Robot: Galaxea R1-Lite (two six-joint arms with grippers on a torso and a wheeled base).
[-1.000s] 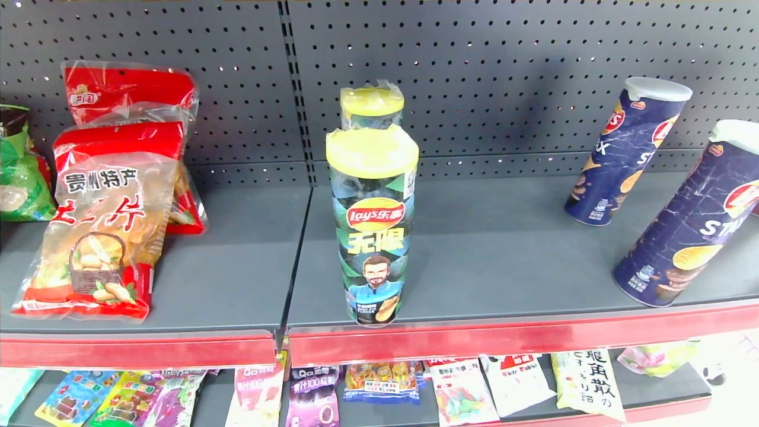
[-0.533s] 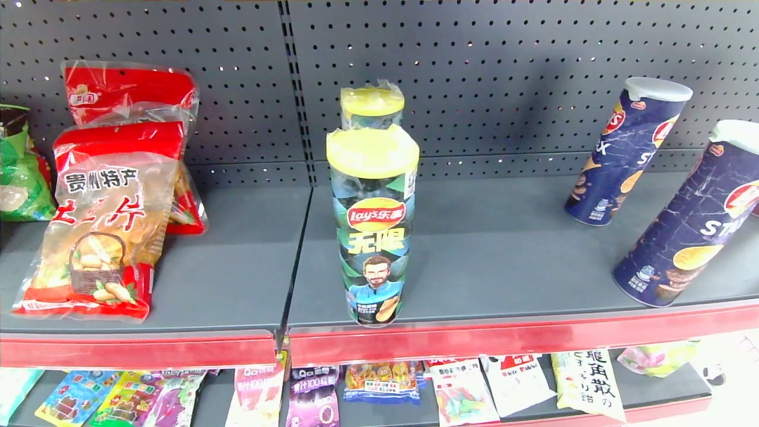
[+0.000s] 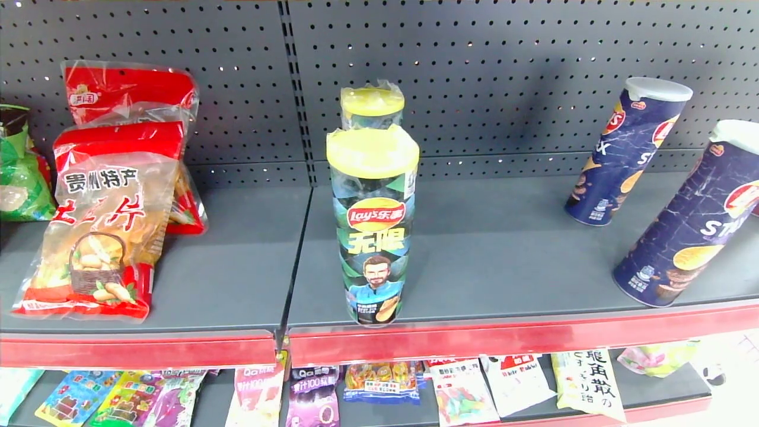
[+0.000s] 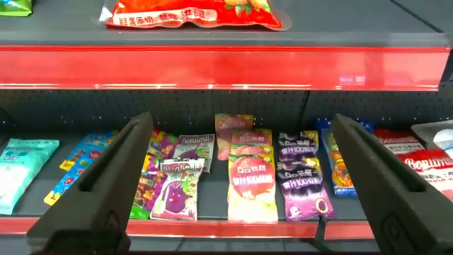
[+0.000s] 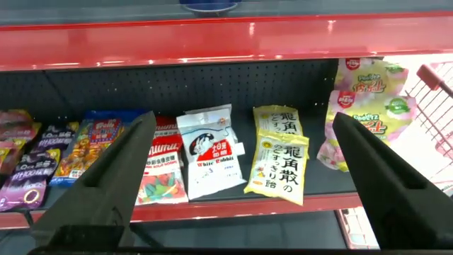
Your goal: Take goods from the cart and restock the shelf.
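Plainly, both the left claw (image 4: pixel 241 119) and right claw (image 5: pixel 244 117) gape wide, empty.

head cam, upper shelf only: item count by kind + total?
yellow-lidded chip cans: 2
dark blue chip cans: 2
red-topped snack bags: 2
green bag, cut off at the view's edge: 1
Total: 7
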